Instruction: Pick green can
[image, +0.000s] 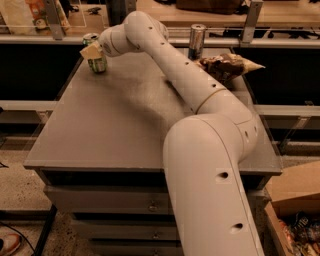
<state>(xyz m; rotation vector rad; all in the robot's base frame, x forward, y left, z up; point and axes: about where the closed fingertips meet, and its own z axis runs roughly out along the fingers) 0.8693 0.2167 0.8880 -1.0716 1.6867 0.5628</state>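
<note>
green can (98, 64) stands upright at the far left corner of the table (115, 130); gripper (92, 50) is against its upper part, grip state cannot be told

Single white arm (185, 75) reaches far forward and to left: long link runs diagonally up from bulky elbow (225, 125) at right. Thick lower link (210, 200) fills foreground, near upright. Wrist (120, 40) bent at far end, turned down-left. Gripper (91, 51) at upper left of view, tan, angled downward.
</note>
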